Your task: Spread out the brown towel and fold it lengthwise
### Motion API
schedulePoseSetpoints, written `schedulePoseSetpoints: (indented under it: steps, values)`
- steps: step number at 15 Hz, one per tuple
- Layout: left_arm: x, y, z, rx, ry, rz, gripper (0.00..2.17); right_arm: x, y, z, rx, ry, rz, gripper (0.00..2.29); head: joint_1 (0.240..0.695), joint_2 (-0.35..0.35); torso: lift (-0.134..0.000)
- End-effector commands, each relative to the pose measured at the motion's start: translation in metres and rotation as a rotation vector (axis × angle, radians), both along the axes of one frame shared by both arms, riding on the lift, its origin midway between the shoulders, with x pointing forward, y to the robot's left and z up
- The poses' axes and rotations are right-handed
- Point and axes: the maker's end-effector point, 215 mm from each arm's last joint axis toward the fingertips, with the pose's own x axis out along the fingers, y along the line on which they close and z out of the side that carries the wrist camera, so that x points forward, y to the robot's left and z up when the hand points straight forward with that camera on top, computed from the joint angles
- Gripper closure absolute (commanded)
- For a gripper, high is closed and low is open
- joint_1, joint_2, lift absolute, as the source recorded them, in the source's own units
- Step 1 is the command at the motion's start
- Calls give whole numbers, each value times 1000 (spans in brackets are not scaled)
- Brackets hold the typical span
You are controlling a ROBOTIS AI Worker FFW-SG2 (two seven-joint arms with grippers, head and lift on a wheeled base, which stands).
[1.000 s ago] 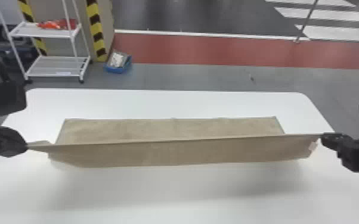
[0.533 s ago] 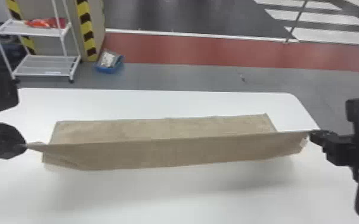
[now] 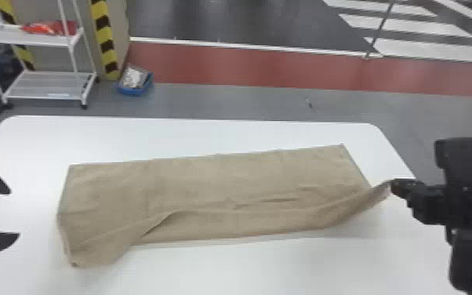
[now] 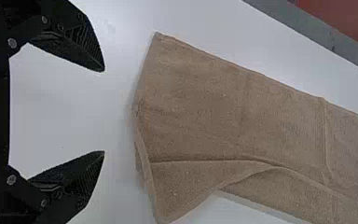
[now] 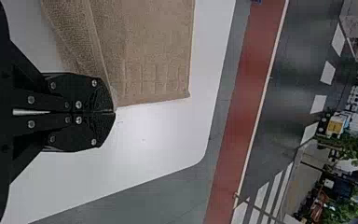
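I have my left gripper [image 3: 14, 214] over the left part of the tabletop [image 3: 192, 270], its fingers spread wide with nothing between them, just off the left end of the brown towel [image 3: 207, 176]. In the left wrist view, both fingertips point at that end without touching it. My right gripper [image 3: 393, 186], near the tabletop's right edge, is pressed together on the towel's near right corner, which it holds up.

From that pinched corner the towel stretches left across the middle of the tabletop, long sides running roughly along the far edge, its right end a bit nearer that edge. The near side is rumpled; at the left, a loose flap with a wavy edge juts toward the tabletop's near side.

Past the far left corner I see a white rack [image 3: 47, 98] with a red item [image 3: 51, 28] on its upper shelf, and beside it a post with yellow and black stripes [image 3: 105, 39]. A blue tray [image 3: 131, 91] sits on the grey floor [image 3: 247, 102] at its foot. Farther out run a red strip [image 3: 247, 66] and, beyond the far right corner, white floor stripes [image 3: 403, 25].
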Motion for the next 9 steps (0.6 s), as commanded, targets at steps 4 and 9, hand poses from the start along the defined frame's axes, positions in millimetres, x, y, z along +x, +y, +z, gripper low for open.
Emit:
schedulePoseSetpoints:
  steps: [4,9]
  values:
    - [-54,-15,-20,-146,39,-45,299,-8,5,-8,7,16,17,1345,695,-151,-124]
    - [-72,-42,-17,-206,-1,-51,421,-12,11,-15,22,31,26,1345,695,-183,-124]
